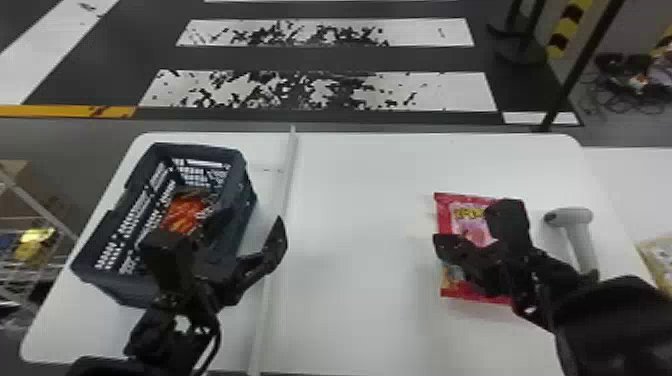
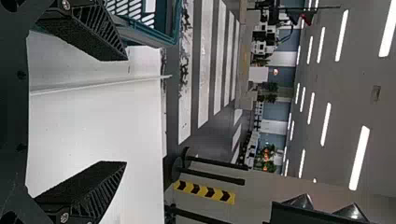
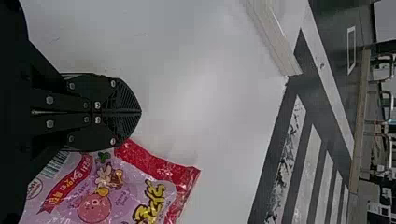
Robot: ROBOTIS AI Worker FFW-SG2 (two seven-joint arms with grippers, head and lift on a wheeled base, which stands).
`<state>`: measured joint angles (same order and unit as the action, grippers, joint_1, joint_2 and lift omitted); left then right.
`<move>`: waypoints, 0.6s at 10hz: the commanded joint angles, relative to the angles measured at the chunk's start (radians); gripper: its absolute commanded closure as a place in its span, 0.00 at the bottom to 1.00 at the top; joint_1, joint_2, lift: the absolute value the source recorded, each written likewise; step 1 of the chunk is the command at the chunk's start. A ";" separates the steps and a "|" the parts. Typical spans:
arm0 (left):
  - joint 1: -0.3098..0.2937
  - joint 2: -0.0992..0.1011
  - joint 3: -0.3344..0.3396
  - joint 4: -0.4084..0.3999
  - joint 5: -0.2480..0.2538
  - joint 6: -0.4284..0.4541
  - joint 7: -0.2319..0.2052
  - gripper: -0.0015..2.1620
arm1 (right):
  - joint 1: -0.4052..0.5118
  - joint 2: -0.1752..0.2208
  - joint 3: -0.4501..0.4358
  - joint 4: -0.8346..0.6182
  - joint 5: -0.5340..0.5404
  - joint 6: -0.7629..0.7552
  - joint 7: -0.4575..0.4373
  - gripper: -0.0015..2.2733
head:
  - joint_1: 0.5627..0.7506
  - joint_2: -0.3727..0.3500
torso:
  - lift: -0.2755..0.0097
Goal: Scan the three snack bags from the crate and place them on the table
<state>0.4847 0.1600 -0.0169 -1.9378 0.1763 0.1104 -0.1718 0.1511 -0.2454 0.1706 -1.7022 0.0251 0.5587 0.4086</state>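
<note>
In the head view my left gripper point(image 1: 235, 235) stands open over the right side of the dark crate point(image 1: 250, 200); an orange-red snack bag point(image 1: 185, 212) lies inside the crate. The left wrist view has that gripper point(image 2: 112, 112) with its fingers wide apart and nothing between them. My right gripper point(image 1: 475, 225) is above a red and pink snack bag point(image 1: 452, 290) on the table. In the right wrist view the gripper point(image 3: 140, 112) has its fingers pressed together beside the bag point(image 3: 154, 186), holding nothing. A white scanner point(image 1: 575, 220) lies right of that bag.
A pale raised strip point(image 1: 287, 170) runs across the white table point(image 1: 360, 200) between crate and bag. Another table stands to the right with a pale yellow packet point(image 1: 660, 255) on it. A wire rack point(image 1: 30, 255) is at the left.
</note>
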 commanded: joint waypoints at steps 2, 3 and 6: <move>0.000 0.000 0.000 0.000 0.000 -0.007 0.000 0.04 | 0.117 0.001 -0.126 -0.284 -0.105 0.109 0.001 0.62 | 0.70 0.59 | 0.75; 0.000 0.000 0.000 0.000 0.000 -0.010 0.000 0.04 | 0.139 0.003 -0.197 -0.367 -0.165 0.198 0.013 0.18 | 0.70 0.58 | 0.75; 0.000 0.000 -0.002 -0.007 0.005 -0.010 -0.002 0.04 | 0.168 0.020 -0.341 -0.485 -0.198 0.376 0.022 0.01 | 0.70 0.50 | 0.75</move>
<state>0.4847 0.1595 -0.0181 -1.9430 0.1809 0.1006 -0.1734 0.3143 -0.2285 -0.1426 -2.1721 -0.1728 0.9041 0.4310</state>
